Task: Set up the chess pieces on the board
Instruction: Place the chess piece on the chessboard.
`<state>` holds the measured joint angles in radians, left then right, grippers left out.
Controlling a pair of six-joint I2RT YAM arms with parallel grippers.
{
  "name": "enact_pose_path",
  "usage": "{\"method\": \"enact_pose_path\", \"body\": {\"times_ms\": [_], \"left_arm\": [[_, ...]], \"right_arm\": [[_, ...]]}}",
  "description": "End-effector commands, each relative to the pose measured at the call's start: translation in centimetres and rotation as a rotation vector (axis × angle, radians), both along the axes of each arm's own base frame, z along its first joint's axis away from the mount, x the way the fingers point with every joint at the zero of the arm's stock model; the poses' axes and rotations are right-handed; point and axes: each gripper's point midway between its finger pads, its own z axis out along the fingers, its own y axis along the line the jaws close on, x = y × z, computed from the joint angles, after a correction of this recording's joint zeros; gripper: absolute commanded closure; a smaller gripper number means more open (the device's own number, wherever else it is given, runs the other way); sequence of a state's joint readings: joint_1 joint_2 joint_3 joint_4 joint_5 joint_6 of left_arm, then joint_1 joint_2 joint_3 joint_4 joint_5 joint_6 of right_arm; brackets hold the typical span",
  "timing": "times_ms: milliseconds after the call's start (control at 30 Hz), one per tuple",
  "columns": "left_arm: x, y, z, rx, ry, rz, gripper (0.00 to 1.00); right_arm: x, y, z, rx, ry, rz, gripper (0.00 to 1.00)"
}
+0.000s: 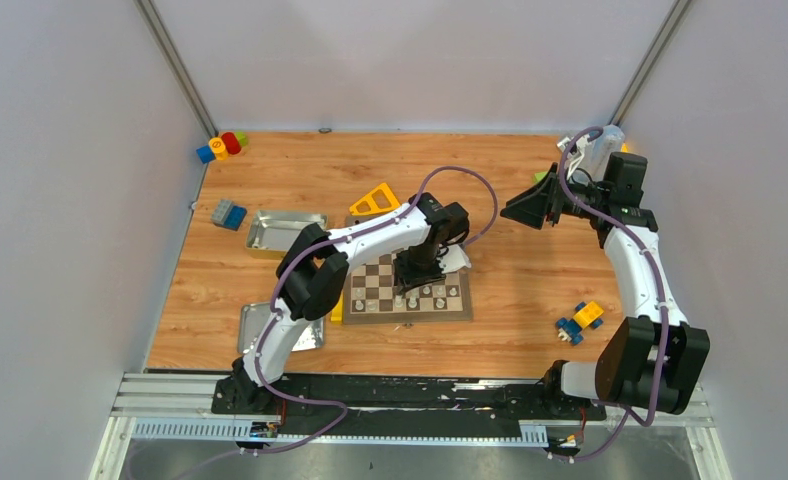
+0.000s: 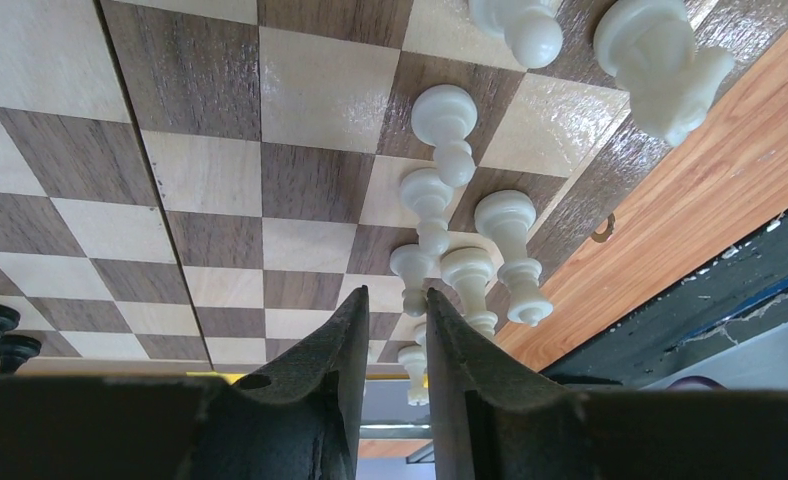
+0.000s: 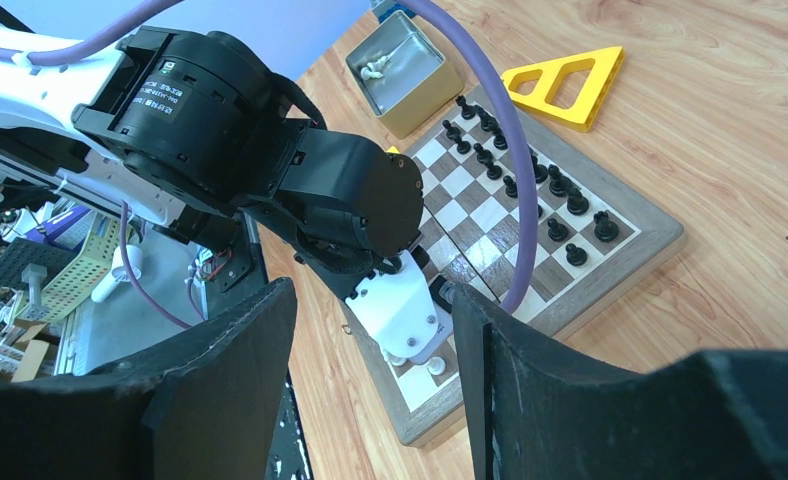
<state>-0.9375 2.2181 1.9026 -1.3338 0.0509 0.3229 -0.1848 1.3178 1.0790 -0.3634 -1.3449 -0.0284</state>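
The board point(image 1: 368, 288) lies mid-table, and my left gripper point(image 1: 416, 284) hangs straight down over its near right part. In the left wrist view its jaws point(image 2: 397, 294) stand a little apart, a white pawn point(image 2: 410, 266) upright on the board point(image 2: 300, 80) just at their tips, not pinched. Several more white chess pieces point(image 2: 508, 235) stand close beside it in the near rows. Black pieces point(image 3: 553, 186) line the far side of the board point(image 3: 652, 246). My right gripper point(image 3: 375, 330) is raised to the right of the board point(image 1: 530, 207), open and empty.
A metal tin point(image 3: 402, 62) holding white pieces sits left of the board, another tin point(image 1: 282, 331) near the left arm's base. A yellow triangle block point(image 1: 375, 200) lies behind the board. A toy car point(image 1: 580, 322) and coloured blocks point(image 1: 222, 146) lie further out.
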Motion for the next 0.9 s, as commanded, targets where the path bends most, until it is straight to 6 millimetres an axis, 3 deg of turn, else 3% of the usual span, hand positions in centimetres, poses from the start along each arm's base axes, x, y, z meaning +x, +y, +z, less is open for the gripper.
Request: {"method": "enact_pose_path", "body": {"times_ms": [0, 633, 867], "left_arm": [[0.5, -0.9, 1.5, -0.04, -0.049, 0.007, 0.65], [0.6, -1.5, 3.2, -0.092, -0.069, 0.008, 0.61], [0.7, -1.8, 5.0, -0.137, -0.093, 0.004, 0.59]], "right_arm": [[-0.5, 0.1, 0.5, 0.008, -0.036, 0.029, 0.41], [-0.3, 0.0, 0.3, 0.008, -0.027, 0.025, 0.41], [-0.2, 0.0, 0.2, 0.008, -0.024, 0.025, 0.41]]}}
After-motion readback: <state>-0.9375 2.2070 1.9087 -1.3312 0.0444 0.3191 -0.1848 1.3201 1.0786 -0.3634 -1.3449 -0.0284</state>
